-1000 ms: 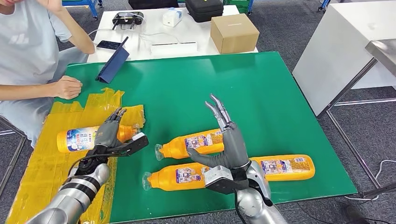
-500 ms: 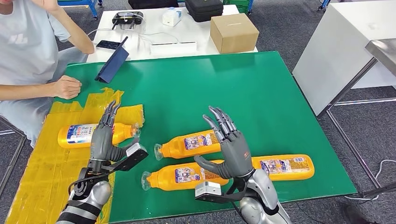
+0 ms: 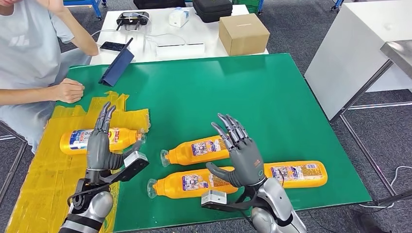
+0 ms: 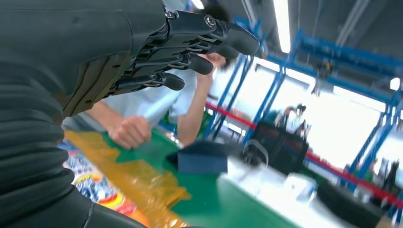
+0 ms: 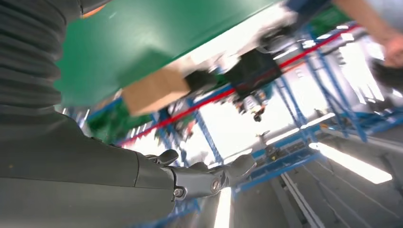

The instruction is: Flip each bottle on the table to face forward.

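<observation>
Several orange bottles lie on their sides near the front of the green table (image 3: pixel 272 97). One bottle (image 3: pixel 77 139) rests on the yellow taped area at the left, partly hidden by my left hand (image 3: pixel 101 144). Two more bottles (image 3: pixel 194 150) (image 3: pixel 187 182) lie in the middle with their caps pointing left. A further bottle (image 3: pixel 297 173) lies at the right. My left hand is raised with its fingers spread and holds nothing. My right hand (image 3: pixel 241 154) is raised above the middle bottles, fingers apart, holding nothing. In the left wrist view a bottle label (image 4: pixel 90 187) shows beneath the hand (image 4: pixel 142 42).
A person sits at the left with a fist (image 3: pixel 69 90) resting on the table edge. A dark blue folder (image 3: pixel 118 65) stands at the back left. A white table behind holds a cardboard box (image 3: pixel 243 34), a black case (image 3: pixel 212 9) and small devices. A white cabinet (image 3: pixel 357 53) stands at the right.
My left hand has drawn back toward me and to the left, lifting off the left bottle with fingers pointing up. My right hand has pulled back and lowered slightly over the middle bottles.
</observation>
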